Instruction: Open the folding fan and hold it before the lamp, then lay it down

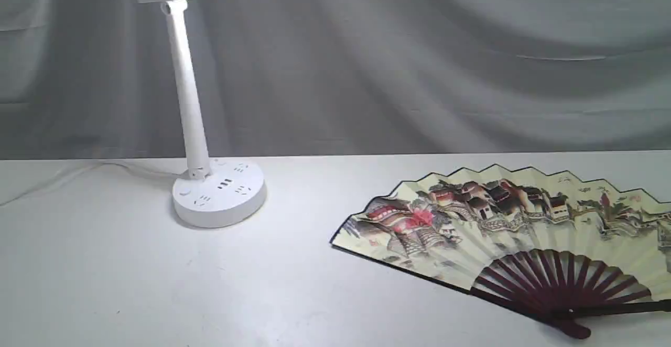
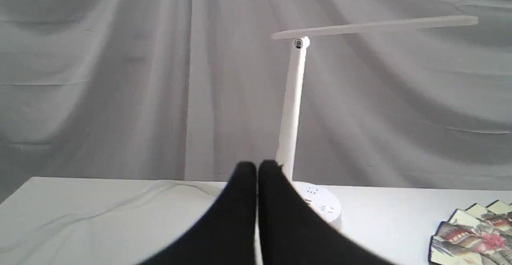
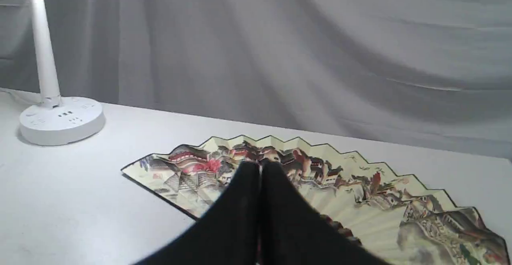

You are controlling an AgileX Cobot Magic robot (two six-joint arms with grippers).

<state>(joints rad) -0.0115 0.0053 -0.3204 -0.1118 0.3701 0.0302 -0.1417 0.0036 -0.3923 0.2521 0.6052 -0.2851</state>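
Exterior view: folding fan [image 1: 524,231] lies spread flat, its writing illegible; left gripper [image 2: 257,169] and right gripper [image 3: 261,168] both closed, empty.

Folding fan [image 1: 503,221], exterior view: the leaf's far end and one guard are cut off at the 3 o'clock edge.
Folding fan, right wrist view: ribs and pivot hidden behind the right gripper [image 3: 261,168].
Folding fan, left wrist view: one corner only, the rest cut off by the frame.
Lamp [image 1: 186,95], left wrist view: base partly hidden behind the left gripper [image 2: 257,168].
Lamp, right wrist view: head cut off.
Lamp base markings: too small to read.
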